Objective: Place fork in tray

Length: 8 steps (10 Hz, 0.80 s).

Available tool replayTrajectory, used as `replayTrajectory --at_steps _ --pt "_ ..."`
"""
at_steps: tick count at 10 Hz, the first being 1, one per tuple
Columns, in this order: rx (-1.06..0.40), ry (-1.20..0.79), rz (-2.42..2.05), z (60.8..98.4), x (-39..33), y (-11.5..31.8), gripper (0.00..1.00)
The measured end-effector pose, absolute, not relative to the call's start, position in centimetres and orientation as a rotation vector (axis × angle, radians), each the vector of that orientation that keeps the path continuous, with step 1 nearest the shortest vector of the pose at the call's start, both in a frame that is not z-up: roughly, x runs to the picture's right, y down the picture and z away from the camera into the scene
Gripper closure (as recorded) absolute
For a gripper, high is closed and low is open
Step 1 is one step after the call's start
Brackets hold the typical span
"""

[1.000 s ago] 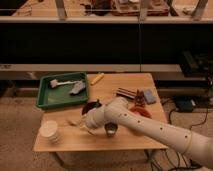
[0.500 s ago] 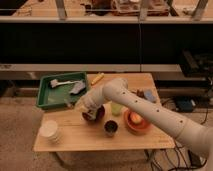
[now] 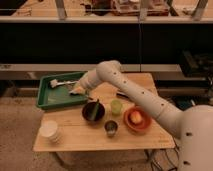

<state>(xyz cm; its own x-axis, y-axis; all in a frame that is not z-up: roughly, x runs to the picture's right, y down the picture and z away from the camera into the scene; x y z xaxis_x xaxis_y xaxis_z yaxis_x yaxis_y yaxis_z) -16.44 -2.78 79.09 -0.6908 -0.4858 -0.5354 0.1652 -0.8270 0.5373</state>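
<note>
Green tray (image 3: pixel 46 103) is reached: gripper (image 3: pixel 77 90) is held over its right rim. Fork not made out; grip state can't be told, so release is judged pending.

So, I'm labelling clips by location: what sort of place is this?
Probably a lab or workshop: a wooden table on bare floor, long shelving behind, the robot's pincer over a green tray.

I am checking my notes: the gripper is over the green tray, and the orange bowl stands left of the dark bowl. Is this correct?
One detail is wrong. In the camera view the orange bowl stands right of the dark bowl, not left. The rest holds: the gripper is over the right part of the green tray.
</note>
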Motion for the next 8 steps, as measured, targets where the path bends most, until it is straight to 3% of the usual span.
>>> replayTrajectory --at_steps 6,7,8 --pt "0.865 -0.601 -2.691 82.4 -25.1 -7.4 1.0" --pt "0.839 -0.612 -2.721 83.3 -26.0 -7.5 0.95" --pt "0.799 -0.636 -2.742 84.5 -26.2 -7.5 0.84"
